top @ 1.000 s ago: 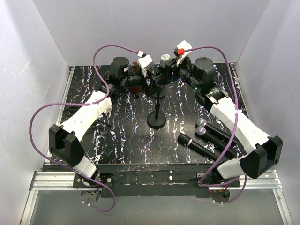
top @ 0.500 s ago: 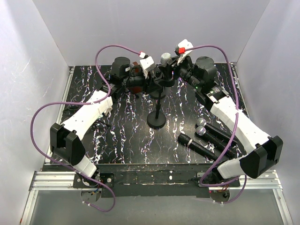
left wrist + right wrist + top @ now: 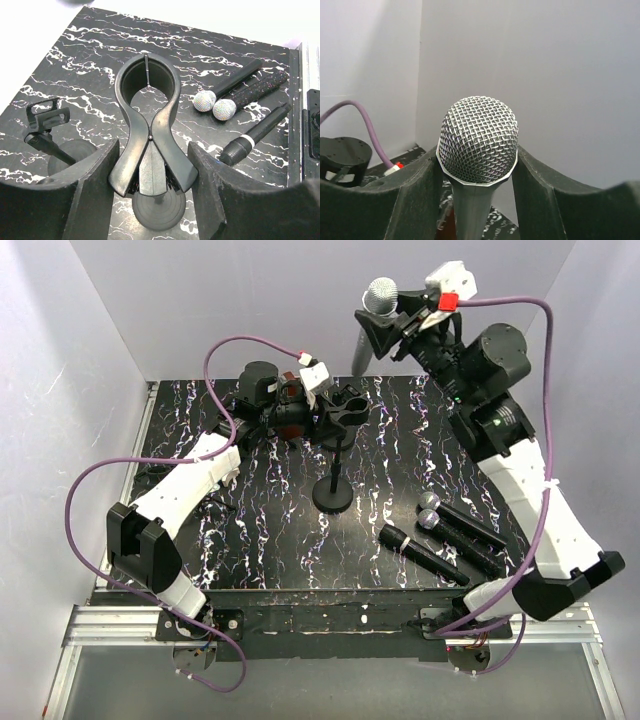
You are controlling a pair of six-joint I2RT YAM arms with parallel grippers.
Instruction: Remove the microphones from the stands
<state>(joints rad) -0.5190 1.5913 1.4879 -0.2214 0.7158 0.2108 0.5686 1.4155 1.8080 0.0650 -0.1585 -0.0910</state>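
The microphone [image 3: 372,310], with a silver mesh head and a grey body, is out of the stand and held high above the table's far edge. My right gripper [image 3: 398,328] is shut on it just below the head. In the right wrist view the mesh head [image 3: 479,140] sits between my fingers [image 3: 420,195]. The black stand [image 3: 333,495] is upright at the table's middle, and its clip [image 3: 345,400] is empty. My left gripper [image 3: 318,405] is on the clip's handles. In the left wrist view the clip's ring [image 3: 147,75] is closed and empty.
Three other microphones [image 3: 450,530] lie on the black marbled table [image 3: 260,530] at the right, also seen in the left wrist view [image 3: 235,92]. A second small clip holder [image 3: 45,117] stands behind the first. White walls enclose the table.
My right gripper has lifted the microphone up out of the clip and carried it up toward the back right. My left gripper has stayed on the clip.
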